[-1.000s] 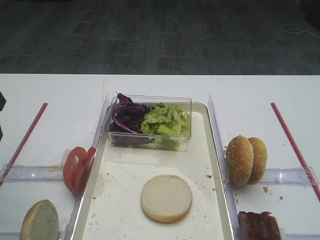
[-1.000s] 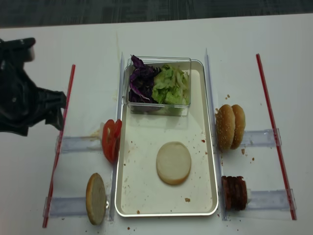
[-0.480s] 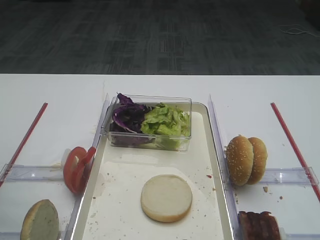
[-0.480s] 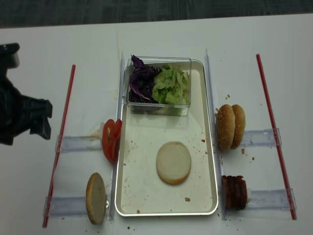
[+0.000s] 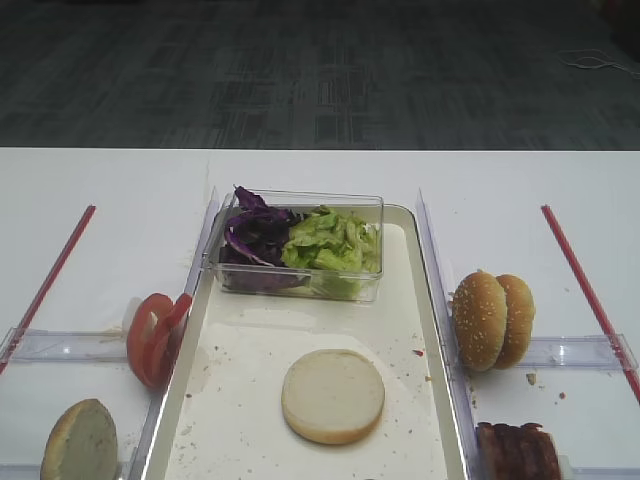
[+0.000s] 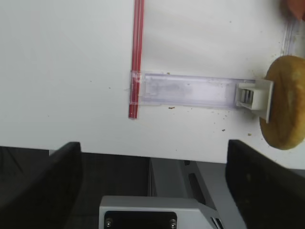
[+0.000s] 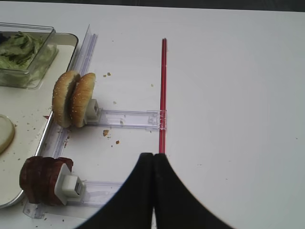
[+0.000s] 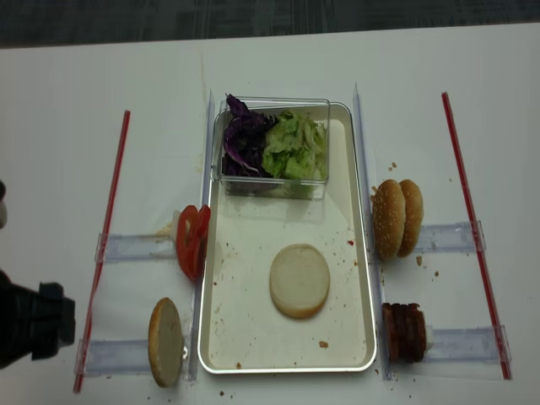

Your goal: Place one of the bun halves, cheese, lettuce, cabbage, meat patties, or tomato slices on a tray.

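A pale bun half [image 8: 299, 280] lies flat in the middle of the cream tray [image 8: 253, 359]. A second bun half [image 8: 166, 342] stands on edge left of the tray, also in the left wrist view [image 6: 283, 109]. Tomato slices [image 8: 192, 240] stand beside the tray's left rim. Lettuce [image 8: 294, 148] and cabbage [image 8: 245, 139] fill a clear box at the tray's far end. Meat patties [image 8: 403, 332] stand to the right. Cheese is out of view. My left gripper [image 6: 152, 143] hangs open and empty over the near table edge. My right gripper [image 7: 153, 155] is partly open and empty, right of the patties [image 7: 40, 179].
Two sesame buns [image 8: 393, 218] stand on edge in a clear holder right of the tray. Red strips [image 8: 108, 228] [image 8: 472, 228] run along both sides of the white table. Clear plastic rails [image 6: 190, 90] hold the ingredients. The left arm [image 8: 29, 325] sits at the near left.
The left arm has drawn back from the table's left middle toward the near left corner, jaws still wide. Food and tray have not moved.
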